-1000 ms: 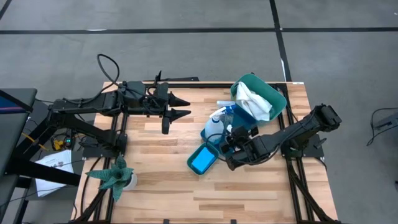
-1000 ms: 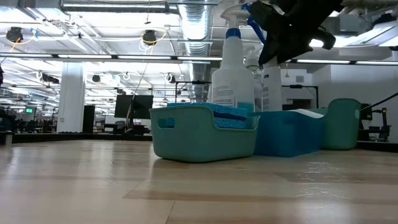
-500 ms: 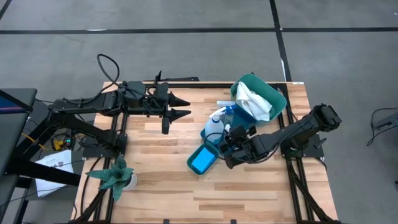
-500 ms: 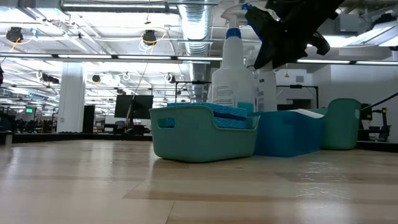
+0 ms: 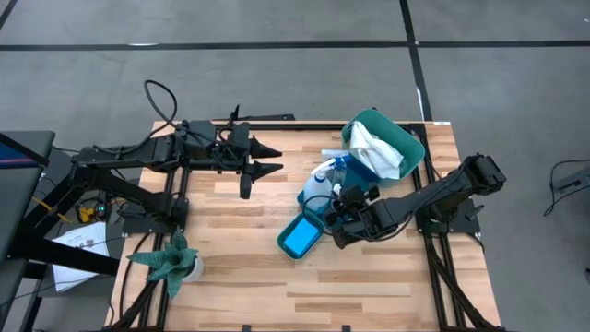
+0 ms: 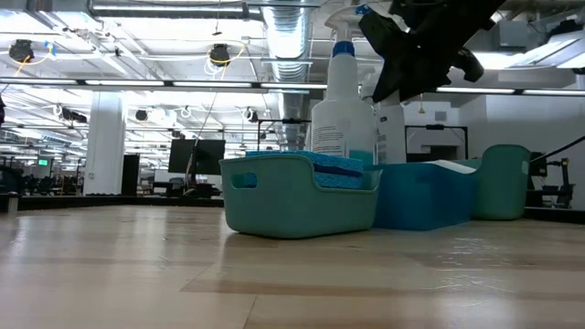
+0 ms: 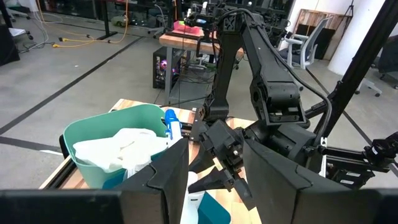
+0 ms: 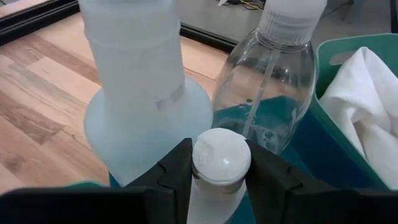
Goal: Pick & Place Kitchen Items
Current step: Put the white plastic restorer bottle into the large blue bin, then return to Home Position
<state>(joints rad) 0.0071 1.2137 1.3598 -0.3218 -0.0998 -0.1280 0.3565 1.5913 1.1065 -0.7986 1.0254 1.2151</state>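
Observation:
My right gripper (image 5: 337,214) is above the bins, shut on a small white bottle (image 6: 393,128). Beside that bottle, a white spray bottle (image 8: 146,81) and a clear plastic bottle (image 8: 273,81) stand in the blue bin (image 6: 425,196). A blue sponge (image 5: 299,238) lies in the low teal bin (image 6: 302,196). A white cloth (image 5: 378,148) fills the round teal bin (image 5: 413,146). My left gripper (image 5: 275,159) hangs open over the table's far left part, apart from everything. My right gripper pinches the small white bottle just under its round white cap (image 8: 221,155), one finger (image 8: 177,168) on either side. The fingers slant down from the table's right side. The bottle hangs upright below them, and the blue bin hides its bottom.
A green spiky plant (image 5: 171,261) stands near the table's near left corner. Bare wooden table (image 5: 240,277) lies between the plant and the bins and along the near edge. The three bins crowd the far right part.
My right gripper has edged slightly toward the spray bottle and tipped a little, staying shut on the small white bottle.

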